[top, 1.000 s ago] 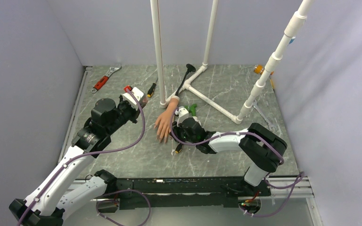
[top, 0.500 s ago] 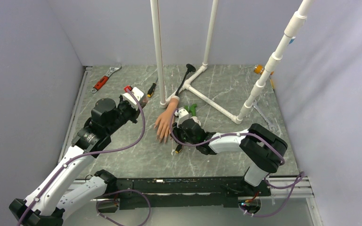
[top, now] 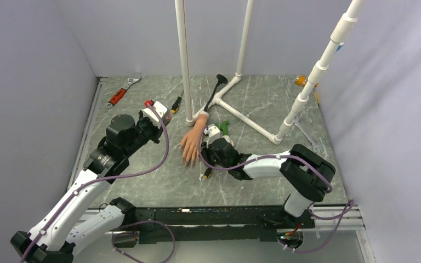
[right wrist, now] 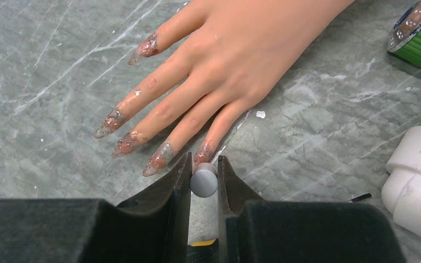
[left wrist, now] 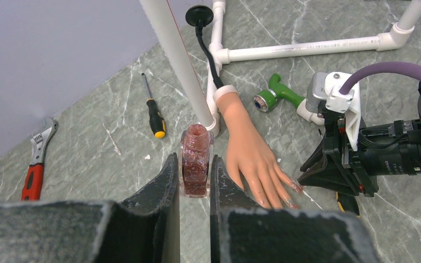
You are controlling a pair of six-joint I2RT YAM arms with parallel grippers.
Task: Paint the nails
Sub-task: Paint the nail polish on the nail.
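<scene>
Over the last second almost nothing moves in the overhead view. The right arm's forearm creeps a touch, while the right gripper (top: 204, 160) stays low at the fingertips of the mannequin hand (top: 192, 143). The hand lies palm down near the middle of the marble-patterned table (top: 142, 181), its white cuff towards the PVC pipe frame (top: 252, 118). We read this as fine brushwork in place rather than a move to a new spot.

From the right wrist camera, the jaws of the right gripper (right wrist: 204, 169) are clamped on a small grey brush cap (right wrist: 204, 182) seen end-on. The bristles are hidden beneath it. The cap sits just beside the tip of the little finger.

The nails (right wrist: 156, 163) on all five fingers already carry a reddish glitter coat, smeared a little past their edges. The little finger therefore looks like the last one being finished, and we judge the painting to be nearly done.

The left gripper (left wrist: 194, 176) holds off to the left, well apart from the hand. Its jaws are pressed on the uncapped glitter polish bottle (left wrist: 195, 147), which is upright and ready for recapping.
</scene>
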